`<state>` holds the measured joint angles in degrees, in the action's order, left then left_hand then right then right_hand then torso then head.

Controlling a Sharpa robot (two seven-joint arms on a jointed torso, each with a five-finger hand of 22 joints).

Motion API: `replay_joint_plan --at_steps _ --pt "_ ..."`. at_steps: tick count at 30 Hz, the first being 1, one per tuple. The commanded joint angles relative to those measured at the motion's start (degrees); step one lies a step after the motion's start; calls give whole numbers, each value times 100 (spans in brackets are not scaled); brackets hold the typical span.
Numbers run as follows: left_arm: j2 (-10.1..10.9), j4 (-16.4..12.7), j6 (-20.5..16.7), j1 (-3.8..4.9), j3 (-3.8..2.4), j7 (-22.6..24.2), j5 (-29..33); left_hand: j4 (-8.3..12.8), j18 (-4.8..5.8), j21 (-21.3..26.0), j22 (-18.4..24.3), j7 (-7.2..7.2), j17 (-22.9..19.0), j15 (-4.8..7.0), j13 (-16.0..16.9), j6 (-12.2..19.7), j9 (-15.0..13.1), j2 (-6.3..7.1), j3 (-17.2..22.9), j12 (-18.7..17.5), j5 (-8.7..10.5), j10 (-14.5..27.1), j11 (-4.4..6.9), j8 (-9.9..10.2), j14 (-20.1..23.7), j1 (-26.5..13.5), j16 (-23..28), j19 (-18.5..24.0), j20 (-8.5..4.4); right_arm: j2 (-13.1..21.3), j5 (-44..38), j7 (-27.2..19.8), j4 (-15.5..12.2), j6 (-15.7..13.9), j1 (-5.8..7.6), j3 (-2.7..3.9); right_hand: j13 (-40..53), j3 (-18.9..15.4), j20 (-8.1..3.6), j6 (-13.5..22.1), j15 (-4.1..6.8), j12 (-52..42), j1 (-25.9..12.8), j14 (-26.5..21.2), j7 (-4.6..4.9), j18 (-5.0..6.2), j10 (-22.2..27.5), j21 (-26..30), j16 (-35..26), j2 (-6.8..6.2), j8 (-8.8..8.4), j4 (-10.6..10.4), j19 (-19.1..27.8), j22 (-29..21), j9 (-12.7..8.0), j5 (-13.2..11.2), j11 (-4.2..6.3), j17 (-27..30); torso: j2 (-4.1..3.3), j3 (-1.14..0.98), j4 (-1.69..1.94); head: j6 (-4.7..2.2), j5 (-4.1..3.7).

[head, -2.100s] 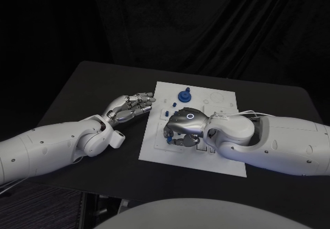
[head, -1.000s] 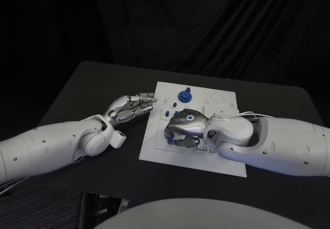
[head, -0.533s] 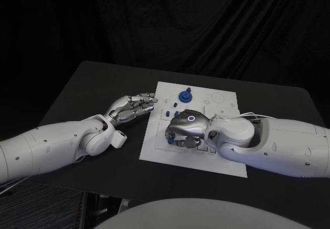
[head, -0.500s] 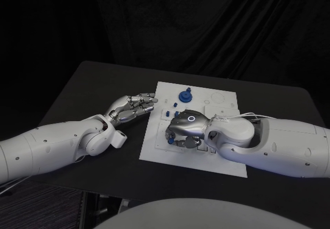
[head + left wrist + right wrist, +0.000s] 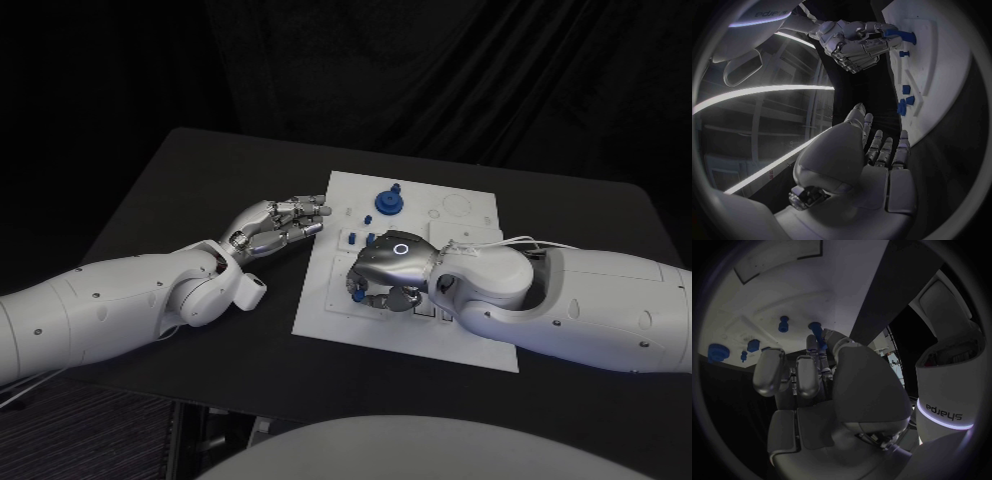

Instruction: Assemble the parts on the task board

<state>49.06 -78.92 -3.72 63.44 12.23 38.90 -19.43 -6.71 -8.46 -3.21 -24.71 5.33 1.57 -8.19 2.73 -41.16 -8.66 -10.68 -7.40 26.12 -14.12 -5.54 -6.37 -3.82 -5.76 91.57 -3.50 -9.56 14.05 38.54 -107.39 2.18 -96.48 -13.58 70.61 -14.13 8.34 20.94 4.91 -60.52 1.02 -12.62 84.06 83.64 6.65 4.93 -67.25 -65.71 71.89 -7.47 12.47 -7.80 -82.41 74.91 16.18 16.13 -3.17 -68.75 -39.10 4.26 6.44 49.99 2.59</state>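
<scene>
Your right hand point(image 5: 387, 272) pinches a blue part point(image 5: 816, 330) over the white task board point(image 5: 463, 340) at table centre. Your left hand point(image 5: 271, 228), released, hovers at its nine o'clock edge. A blue knob point(image 5: 387, 201) stands seated at twelve o'clock; several small pegs point(image 5: 351, 237) look unassembled.

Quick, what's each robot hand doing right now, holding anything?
Left robot hand: holds nothing, fingers loosely curled, beside the task board.
Right robot hand: fingertips pinch a small blue part over the board.

A robotics lab or test studio — black curtains point(image 5: 433, 70) hang behind a black table point(image 5: 188, 190), and a white task board point(image 5: 433, 340) lies on it — no domestic furnishings.
</scene>
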Motion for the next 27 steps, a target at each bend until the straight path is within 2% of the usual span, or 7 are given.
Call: replay_joint_plan --at_steps 1,5,8,11,12,15,27 --pt "-17 -1 91 -12 -6 618 25 3 -94 0 2 8 5 -26 0 32 5 -51 42 -2 -26 -1 -24 -28 5 1 -18 13 41 3 -54 74 12 113 -21 -2 -9 0 -20 -83 22 37 -9 -12 -31 -41 -39 6 -18 31 8 28 10 913 382 9 9 19 -2 3 2 1 -3" --pt "-25 13 100 -17 -6 614 25 3 -94 0 2 8 5 -26 0 32 5 -51 42 -2 -26 -1 -24 -28 5 1 -18 13 41 8 -54 175 23 238 -22 -2 -50 24 16 174 -40 197 -92 -78 49 -18 102 178 -131 8 -157 24 81 870 365 14 -67 133 3 5 6 1 -3" --pt "-27 19 103 -21 -6 613 25 3 -94 0 2 8 5 -26 0 32 5 -51 42 -2 -26 -1 -24 -28 5 1 -18 13 41 15 -54 239 27 317 -23 -2 -114 75 89 753 -159 427 -214 -161 152 12 451 394 -245 -72 -532 -24 177 818 212 20 -196 245 2 4 3 1 -3" --pt "-27 24 106 -27 -6 613 25 1 -102 -1 3 10 6 -41 -2 35 6 -53 44 -16 -26 3 -24 -27 0 0 -21 11 57 25 -54 329 23 426 -24 -3 -130 91 172 1296 -229 547 -284 -250 54 42 716 600 -343 -139 -843 -22 274 770 70 12 -296 346 2 6 4 1 -4" --pt "-27 26 107 -29 -6 612 25 1 -102 -1 3 10 6 -41 -2 35 6 -53 44 -16 -26 3 -24 -27 0 0 -21 11 57 32 -54 358 18 460 -24 -3 -140 63 192 1923 -231 645 -293 -344 4 87 1007 806 -445 -161 -883 14 370 722 -89 8 -320 449 2 5 4 1 -6" --pt "-26 28 107 -32 -6 613 25 1 -102 -1 6 10 6 -43 -1 36 6 -53 45 -9 -26 2 -25 -27 -1 -1 -22 12 59 53 -54 403 -4 495 -26 -3 -132 -31 188 2265 -199 708 -308 -465 -202 132 1367 1058 -572 -167 -881 51 492 665 -181 2 -365 576 1 6 5 1 -10" --pt "23 13 97 -45 -6 622 25 0 -105 1 21 10 5 -47 -2 39 7 -54 45 -16 -26 4 -27 -26 0 -2 -21 17 69 656 42 602 -537 -428 44 24 56 -441 218 2281 -224 431 -258 -588 -201 166 2289 1303 -608 -139 -788 59 592 626 -260 18 -455 658 7 -2 -1 1 -44"
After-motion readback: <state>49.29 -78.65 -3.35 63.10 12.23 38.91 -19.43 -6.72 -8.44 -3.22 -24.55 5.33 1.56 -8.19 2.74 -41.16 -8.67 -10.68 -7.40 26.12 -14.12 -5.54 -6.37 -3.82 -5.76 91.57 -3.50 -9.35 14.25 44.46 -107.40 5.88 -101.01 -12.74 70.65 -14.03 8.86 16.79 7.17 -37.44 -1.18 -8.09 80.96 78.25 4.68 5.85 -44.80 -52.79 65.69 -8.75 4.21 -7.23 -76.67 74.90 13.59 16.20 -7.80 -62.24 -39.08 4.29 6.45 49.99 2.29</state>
